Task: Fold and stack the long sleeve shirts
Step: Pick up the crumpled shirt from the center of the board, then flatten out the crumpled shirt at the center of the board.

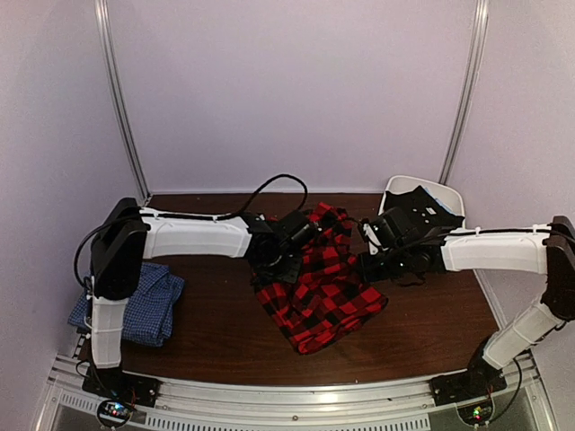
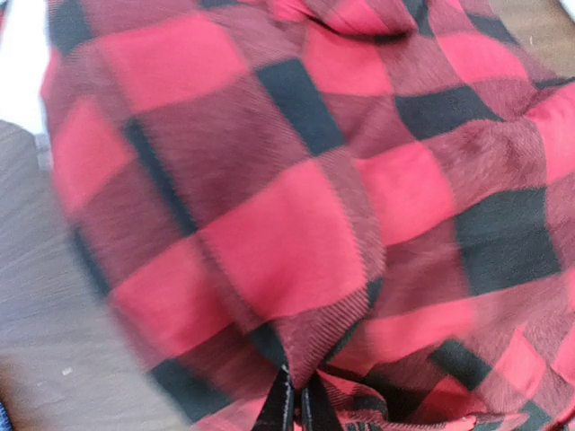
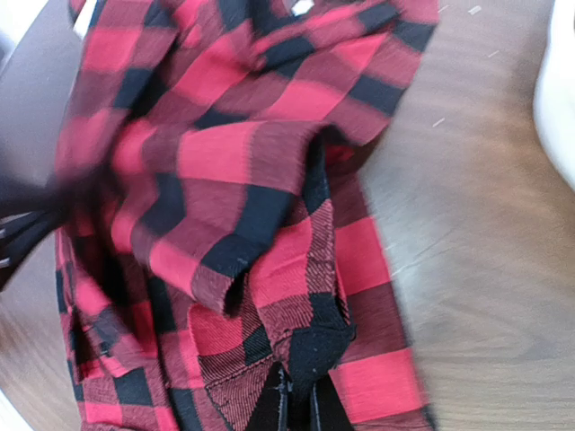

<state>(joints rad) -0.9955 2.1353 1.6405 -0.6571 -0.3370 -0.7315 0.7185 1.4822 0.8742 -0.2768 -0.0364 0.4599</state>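
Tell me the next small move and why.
Probably draw the left gripper and right gripper apart: both are shut on the red plaid shirt, which is bunched between them, so spreading it likely comes before folding.

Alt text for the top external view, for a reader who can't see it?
The left gripper and right gripper each pinch the plaid shirt, bunched mid-table. The blue shirt lies folded near the table's left edge, beside the left arm.

Red-and-black plaid shirt [image 1: 323, 289], blue-checked shirt [image 1: 151, 305]
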